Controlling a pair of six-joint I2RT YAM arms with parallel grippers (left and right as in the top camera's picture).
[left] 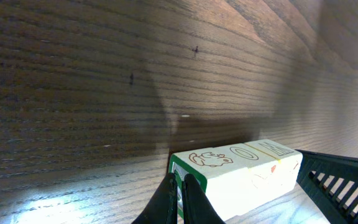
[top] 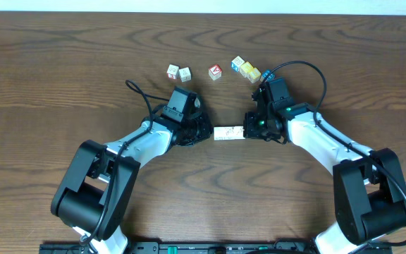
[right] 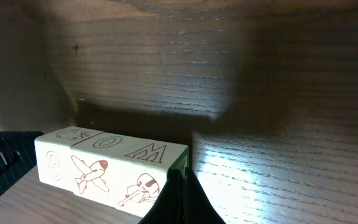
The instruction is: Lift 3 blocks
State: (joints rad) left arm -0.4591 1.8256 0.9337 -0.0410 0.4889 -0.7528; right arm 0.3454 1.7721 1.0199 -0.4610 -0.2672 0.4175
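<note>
Three cream-white blocks lie end to end in one short row at the table's middle. Shut, my left gripper presses its tips against the row's left end, and my right gripper, also shut, presses against the right end. In the left wrist view the closed fingertips meet the green-edged end face of the blocks. The right wrist view shows the blocks with brown drawings and letters, and the closed right gripper at their end. Whether the row touches the table I cannot tell.
Several coloured cubes sit in a loose line at the back: two left of centre, a red-faced one, and four blue, white and yellow ones just behind my right wrist. Both arms slope in from the front corners.
</note>
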